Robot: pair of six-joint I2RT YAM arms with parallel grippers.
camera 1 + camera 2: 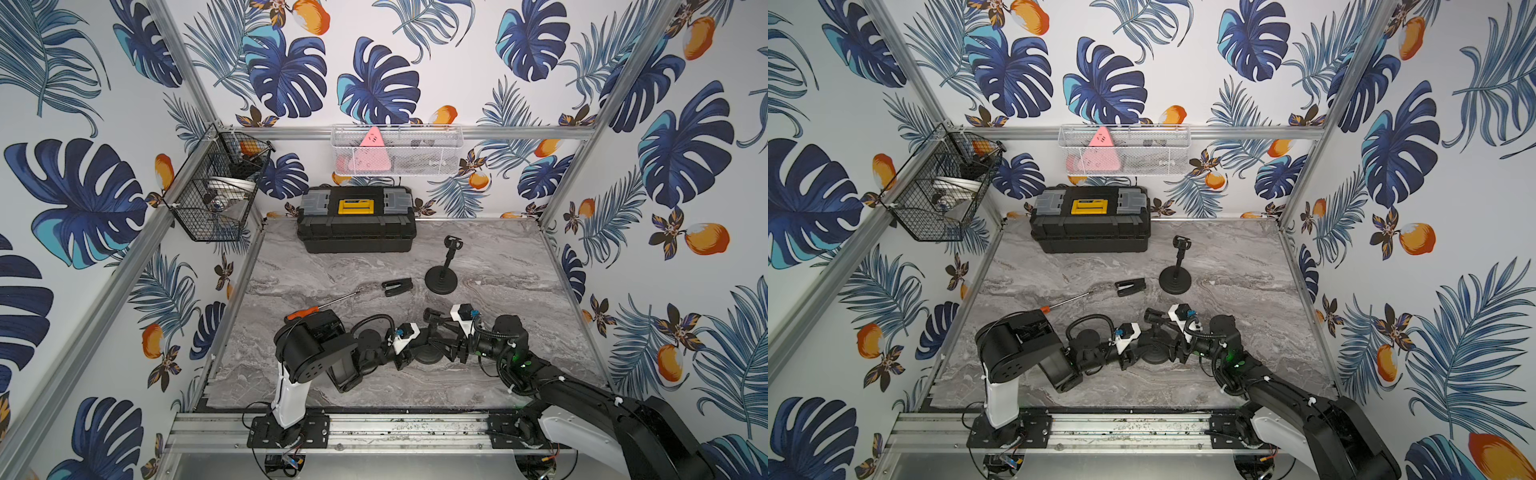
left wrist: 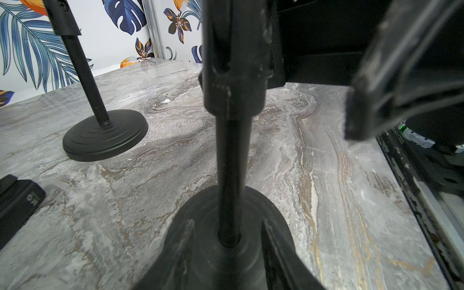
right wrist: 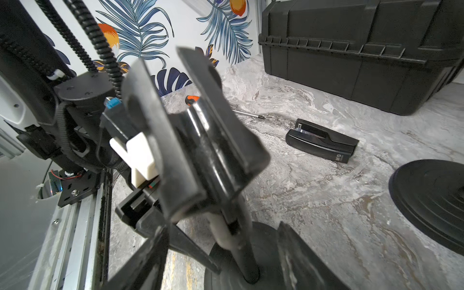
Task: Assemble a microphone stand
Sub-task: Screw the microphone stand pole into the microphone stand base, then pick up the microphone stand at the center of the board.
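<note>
A black microphone stand (image 1: 429, 354) stands near the front edge, its round base (image 2: 226, 266) on the marble top. Its pole (image 2: 232, 170) rises upright to a clip (image 3: 200, 130). My left gripper (image 2: 228, 253) comes from the left, low over the base, open, with a gap between the pole and each of its fingers (image 2: 182, 251). My right gripper (image 3: 226, 256) comes from the right, also open around the pole's upper part, its fingers (image 3: 296, 253) apart from it. In both top views the two grippers (image 1: 417, 347) (image 1: 1169, 347) meet at this stand (image 1: 1154, 355).
A second assembled stand (image 1: 441, 272) stands further back to the right. A black stapler (image 1: 397, 286) and an orange-handled screwdriver (image 1: 328, 302) lie mid-table. A black toolbox (image 1: 356, 219) sits at the back wall. Wire baskets (image 1: 216, 187) (image 1: 397, 150) hang above.
</note>
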